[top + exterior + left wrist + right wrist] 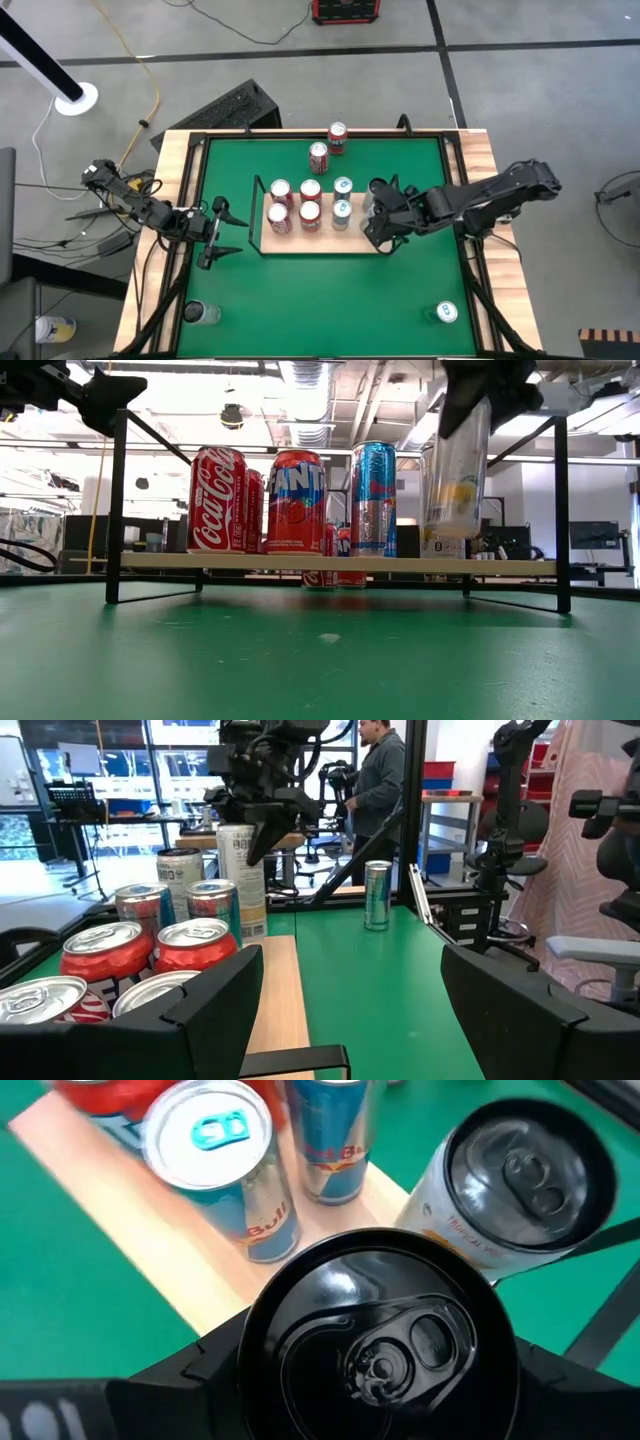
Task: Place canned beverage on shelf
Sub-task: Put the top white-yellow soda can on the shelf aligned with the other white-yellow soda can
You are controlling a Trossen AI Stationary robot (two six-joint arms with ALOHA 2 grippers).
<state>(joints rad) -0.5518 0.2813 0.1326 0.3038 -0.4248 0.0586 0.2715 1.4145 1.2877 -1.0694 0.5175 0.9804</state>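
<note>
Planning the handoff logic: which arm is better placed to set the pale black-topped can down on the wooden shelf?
Right. The right gripper already holds the pale black-topped can above the light-wood shelf; the left gripper waits open, off the shelf's other end.

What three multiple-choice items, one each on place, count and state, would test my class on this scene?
1. Where is the left tool?
A. Over the table, left of the shelf
B. Over the shelf's middle
C. At the table's right corner

2. How many red cans stand on the shelf?
A. Two
B. Four
C. Six

3. What is the right tool doing?
A. Open, empty
B. Resting on the table
C. Shut on a pale can

Key: 1 A, the left tool hangs over the table, left of the shelf. 2 B, four red cans show from above. 3 C, the right tool grips the pale can.
</note>
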